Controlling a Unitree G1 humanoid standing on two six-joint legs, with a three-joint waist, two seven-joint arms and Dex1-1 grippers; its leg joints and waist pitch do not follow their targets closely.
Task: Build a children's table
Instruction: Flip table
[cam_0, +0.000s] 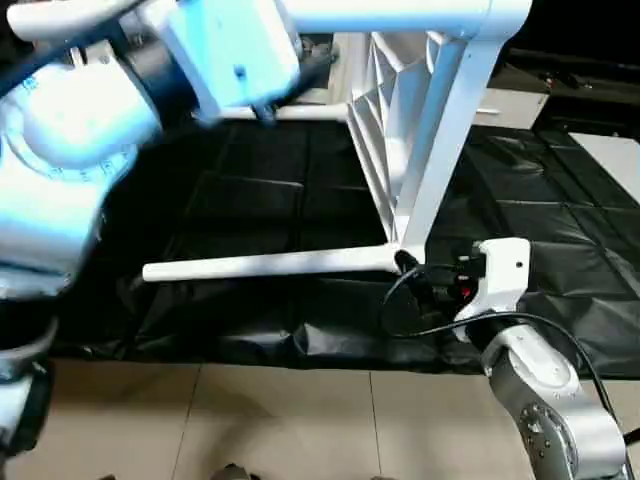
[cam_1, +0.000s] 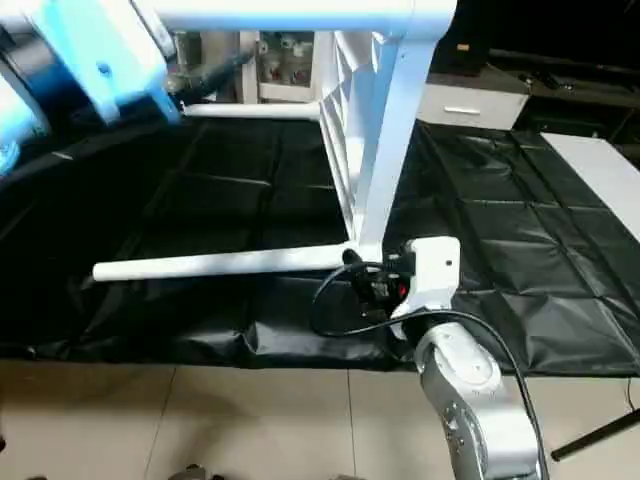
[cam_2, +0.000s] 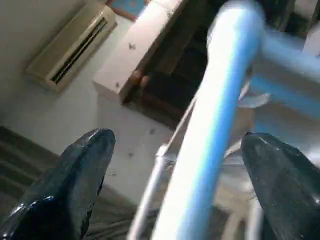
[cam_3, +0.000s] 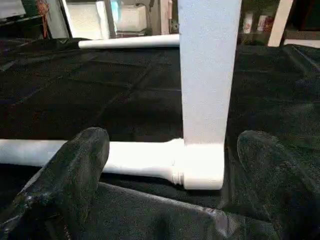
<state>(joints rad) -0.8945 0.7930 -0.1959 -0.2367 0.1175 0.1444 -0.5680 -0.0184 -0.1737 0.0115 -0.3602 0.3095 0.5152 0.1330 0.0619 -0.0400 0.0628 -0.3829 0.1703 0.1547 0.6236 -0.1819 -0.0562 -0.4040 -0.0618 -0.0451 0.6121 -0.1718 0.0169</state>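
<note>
White table top (cam_0: 400, 110) stands on edge w/ legs fitted; both grippers spread, right gripper (cam_3: 170, 165) should close squarely around corner socket (cam_3: 202, 165).

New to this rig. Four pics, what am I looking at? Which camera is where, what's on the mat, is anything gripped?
It is a humanoid robot with two silver arms, each ending in a two-finger black gripper. The two wide pictures come from a stereo camera in its head, looking down over the arms. The other two come from cameras on each wrist, looking along that gripper's fingers.

On the black mat a white children's table stands on its side, legs fitted and sticking out sideways. One lower leg lies along the mat.

The right gripper sits at the table's bottom corner, jaws wide either side of it and closed on nothing. The left gripper is raised, open, with an upper leg running between its fingers, not clamped.

So nothing is gripped right now.
</note>
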